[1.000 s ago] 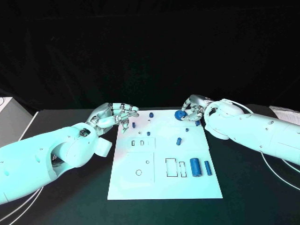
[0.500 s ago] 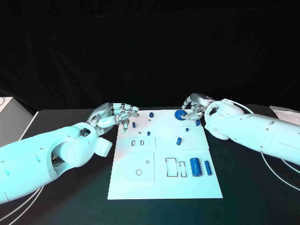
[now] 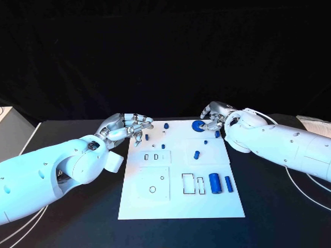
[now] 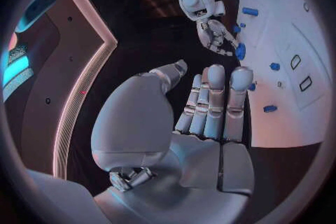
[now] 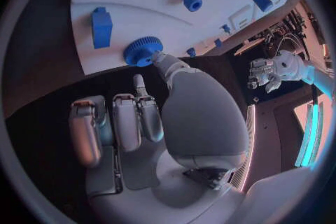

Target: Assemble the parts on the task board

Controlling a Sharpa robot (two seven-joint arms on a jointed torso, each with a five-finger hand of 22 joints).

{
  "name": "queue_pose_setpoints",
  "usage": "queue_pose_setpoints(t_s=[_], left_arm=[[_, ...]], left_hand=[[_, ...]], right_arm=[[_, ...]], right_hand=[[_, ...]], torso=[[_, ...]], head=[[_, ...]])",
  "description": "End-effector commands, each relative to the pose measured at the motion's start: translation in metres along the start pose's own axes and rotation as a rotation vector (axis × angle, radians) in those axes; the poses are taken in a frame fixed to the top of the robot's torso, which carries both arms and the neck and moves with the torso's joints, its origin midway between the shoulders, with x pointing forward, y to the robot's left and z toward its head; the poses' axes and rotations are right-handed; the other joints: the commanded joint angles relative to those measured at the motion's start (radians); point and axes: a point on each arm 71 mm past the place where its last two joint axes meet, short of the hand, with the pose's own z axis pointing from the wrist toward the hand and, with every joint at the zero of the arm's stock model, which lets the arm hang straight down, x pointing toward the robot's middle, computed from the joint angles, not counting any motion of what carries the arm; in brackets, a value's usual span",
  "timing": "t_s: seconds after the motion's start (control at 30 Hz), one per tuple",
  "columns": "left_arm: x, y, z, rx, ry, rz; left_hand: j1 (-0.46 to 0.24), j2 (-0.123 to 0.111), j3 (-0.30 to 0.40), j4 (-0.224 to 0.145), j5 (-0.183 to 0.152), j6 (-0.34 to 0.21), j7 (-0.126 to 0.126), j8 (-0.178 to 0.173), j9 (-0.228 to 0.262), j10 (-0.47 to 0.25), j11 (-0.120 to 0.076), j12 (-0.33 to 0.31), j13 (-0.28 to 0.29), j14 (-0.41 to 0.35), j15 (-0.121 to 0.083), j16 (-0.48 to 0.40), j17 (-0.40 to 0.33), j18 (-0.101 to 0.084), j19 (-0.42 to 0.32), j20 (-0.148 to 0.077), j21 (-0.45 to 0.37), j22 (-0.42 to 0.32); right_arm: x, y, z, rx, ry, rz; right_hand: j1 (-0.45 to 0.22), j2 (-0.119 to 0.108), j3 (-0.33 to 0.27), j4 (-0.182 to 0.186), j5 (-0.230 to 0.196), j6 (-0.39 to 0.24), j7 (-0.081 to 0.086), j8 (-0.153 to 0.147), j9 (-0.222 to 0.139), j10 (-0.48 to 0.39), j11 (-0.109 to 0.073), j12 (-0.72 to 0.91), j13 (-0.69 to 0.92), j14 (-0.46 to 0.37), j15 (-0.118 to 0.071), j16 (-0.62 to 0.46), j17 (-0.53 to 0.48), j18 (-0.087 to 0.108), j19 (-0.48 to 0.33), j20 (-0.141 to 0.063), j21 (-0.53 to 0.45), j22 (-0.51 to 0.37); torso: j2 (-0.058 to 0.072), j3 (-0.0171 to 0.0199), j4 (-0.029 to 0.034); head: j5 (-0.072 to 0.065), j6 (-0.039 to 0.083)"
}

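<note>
The white task board (image 3: 177, 204) lies in the middle of the black table. A blue gear (image 3: 198, 125) sits at its far edge. My right hand (image 3: 214, 118) hovers just beside the gear, and its thumb tip touches the gear (image 5: 143, 51) while the other fingers stay off it. My left hand (image 3: 128, 127) hangs at the board's far left corner, fingers close together, holding nothing (image 4: 210, 106). Small blue pieces (image 3: 197, 154) lie across the far half of the board. Two blue cylinders (image 3: 214, 183) lie at the near right beside outlined slots (image 3: 193, 184).
A pale box (image 3: 1, 129) stands at the table's left edge. Cables (image 3: 307, 188) trail on the table under my right arm. A blue block (image 5: 101, 27) and a small round piece (image 5: 191, 1) lie on the board near the gear.
My right hand and the gear have shifted very slightly toward the far edge of the board. The left hand has stayed put.
</note>
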Motion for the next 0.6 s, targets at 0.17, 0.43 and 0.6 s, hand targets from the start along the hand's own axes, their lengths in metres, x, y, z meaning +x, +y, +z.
queue_pose_setpoints(t_s=[0.17,0.43,0.6], left_arm=[[0.0028,-0.0006,0.0004,0.004,0.023,-0.005],[0.0029,-0.0005,0.0001,0.001,0.028,0.000],[0.0032,-0.0004,0.0003,0.001,0.029,0.000]], left_hand=[[0.002,0.001,0.002,-0.002,-0.004,-0.007,0.008,0.001,0.001,0.003,0.002,-0.004,-0.001,0.003,0.004,-0.006,-0.001,0.020,-0.006,0.000,-0.003,-0.001],[0.002,0.002,0.003,-0.002,-0.004,-0.007,0.008,0.001,0.001,0.004,0.001,-0.005,-0.002,0.003,0.004,-0.006,-0.001,0.020,-0.007,0.000,-0.004,-0.001],[0.002,0.002,0.003,-0.002,-0.004,-0.007,0.008,0.001,0.001,0.004,0.001,-0.005,-0.002,0.003,0.004,-0.006,-0.001,0.020,-0.007,0.000,-0.004,-0.001]], right_arm=[[0.0096,0.0013,0.0015,0.001,0.037,-0.016],[0.0139,0.0045,0.0025,-0.005,0.031,-0.003],[0.0145,0.0044,0.0026,-0.003,0.031,-0.001]], right_hand=[[-0.002,0.007,-0.003,0.004,-0.005,-0.010,0.000,0.003,-0.001,0.014,0.005,-0.001,0.162,0.039,0.007,-0.006,-0.001,-0.014,0.105,0.006,0.005,0.263],[-0.002,0.008,-0.003,0.004,-0.005,-0.011,0.000,0.003,-0.001,0.014,0.005,-0.001,0.162,0.039,0.008,-0.006,0.000,-0.014,0.105,0.006,0.005,0.263],[-0.003,0.009,-0.004,0.006,-0.005,-0.011,0.001,0.003,-0.001,0.014,0.005,-0.001,0.162,0.039,0.008,-0.006,0.000,-0.014,0.105,0.006,0.005,0.263]], torso=[[0.002,0.0013,0.0011],[0.003,0.0014,-0.0010],[0.002,0.0000,0.0008]], head=[[0.002,-0.004],[0.004,-0.008],[0.002,-0.011]])
